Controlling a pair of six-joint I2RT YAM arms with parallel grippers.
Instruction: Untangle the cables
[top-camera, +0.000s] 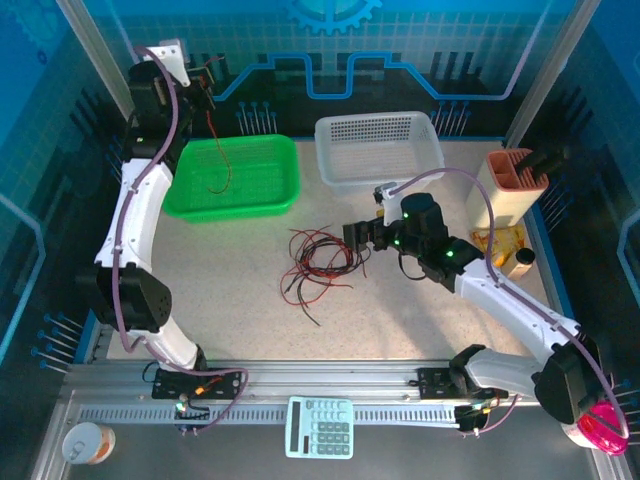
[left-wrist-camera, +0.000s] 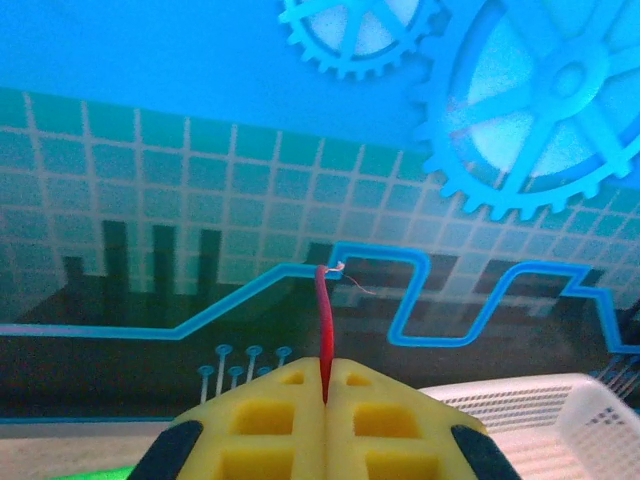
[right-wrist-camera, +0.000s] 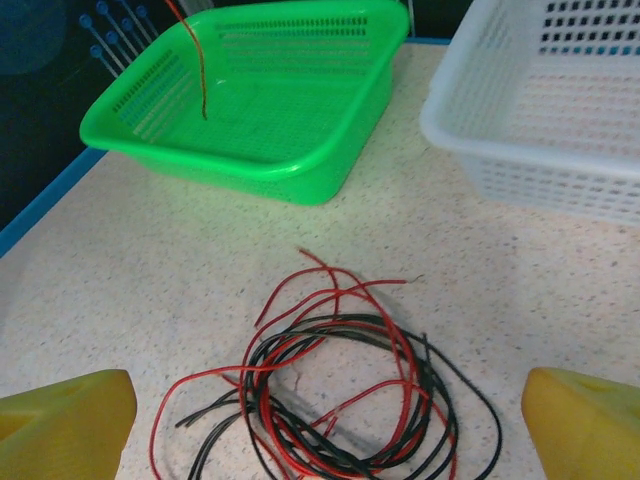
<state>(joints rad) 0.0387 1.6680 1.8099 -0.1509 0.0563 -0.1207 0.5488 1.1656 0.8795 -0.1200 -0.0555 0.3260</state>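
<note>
The desk (top-camera: 230, 300) was seen to carry a green basket (top-camera: 290, 178) at the far left and a white basket (top-camera: 328, 168) to its right, the two set side by side with a gap between them.

The left gripper (top-camera: 205, 92) was held raised above the far edge of the green basket. Its yellow fingers (left-wrist-camera: 270, 420) were pressed fully together on a single red cable (left-wrist-camera: 322, 320). A short end stood up above the fingers, and the rest was seen hanging down into the green basket.

The right gripper (top-camera: 356, 236) was held low over the desk with its jaws spread wide; nothing was gripped by it.

The cables (top-camera: 322, 262), red and black strands looped in a loose tangle, were found lying on the bare desk in front of the baskets. They lay just beside the right gripper and, in the right wrist view, were framed between its two fingers.
</note>
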